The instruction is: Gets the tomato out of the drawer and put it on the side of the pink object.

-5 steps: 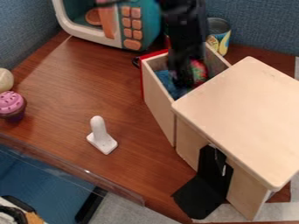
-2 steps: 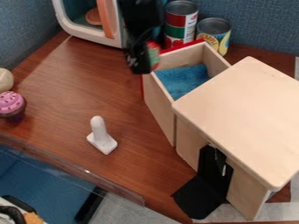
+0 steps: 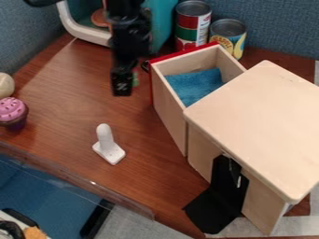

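My gripper (image 3: 124,86) hangs over the brown table, left of the open drawer (image 3: 169,115), shut on the tomato. Only a small green bit of the tomato (image 3: 135,79) peeks out at the gripper's right side; the rest is hidden behind it. A blue cloth (image 3: 196,85) lies in the drawer. The pink object, a cupcake with pink frosting (image 3: 12,110), stands at the far left edge of the view, to the left of and lower than my gripper.
A white upright piece (image 3: 107,144) stands mid-table. The wooden cabinet (image 3: 261,121) takes up the right side. Two cans, one red and green (image 3: 187,32) and one blue and yellow (image 3: 228,35), and a toy microwave (image 3: 84,33) stand at the back.
My gripper has come away from the drawer with the red and green tomato and moved left over the table. The drawer now holds just the cloth.
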`<state>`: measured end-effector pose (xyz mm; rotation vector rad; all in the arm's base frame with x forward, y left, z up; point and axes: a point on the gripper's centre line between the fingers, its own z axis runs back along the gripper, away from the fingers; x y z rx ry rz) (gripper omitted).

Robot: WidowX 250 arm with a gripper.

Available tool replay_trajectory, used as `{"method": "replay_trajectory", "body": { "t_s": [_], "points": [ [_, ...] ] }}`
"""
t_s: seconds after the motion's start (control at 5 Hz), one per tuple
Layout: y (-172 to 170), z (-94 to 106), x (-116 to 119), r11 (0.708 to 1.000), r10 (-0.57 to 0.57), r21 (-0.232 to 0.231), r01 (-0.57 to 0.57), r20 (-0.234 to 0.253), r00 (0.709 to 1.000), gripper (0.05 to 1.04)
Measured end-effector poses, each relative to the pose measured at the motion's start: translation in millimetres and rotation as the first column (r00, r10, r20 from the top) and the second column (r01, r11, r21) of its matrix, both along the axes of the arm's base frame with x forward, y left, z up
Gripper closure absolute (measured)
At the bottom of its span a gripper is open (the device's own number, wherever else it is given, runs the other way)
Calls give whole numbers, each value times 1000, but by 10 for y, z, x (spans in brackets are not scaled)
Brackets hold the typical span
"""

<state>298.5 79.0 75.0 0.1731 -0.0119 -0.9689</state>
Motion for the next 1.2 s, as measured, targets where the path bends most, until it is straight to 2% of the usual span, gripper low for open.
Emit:
{"method": "replay_trajectory", "body": {
  "t_s": [0.2,0.4,0.6,0.8,1.0,1.2],
  "points": [
    [253,-170,-110,995,98,10,-98,-61,993,319],
    [476,-188,-214,988,154,13,-154,-77,985,319],
    [764,-310,-407,977,211,-16,-214,-122,970,319],
    [885,-483,-590,976,214,-9,-218,-166,963,319],
    [1014,-576,-776,978,207,19,-207,-181,961,319],
    [1056,-601,-809,978,206,3,-209,-185,961,246]
  ]
}}
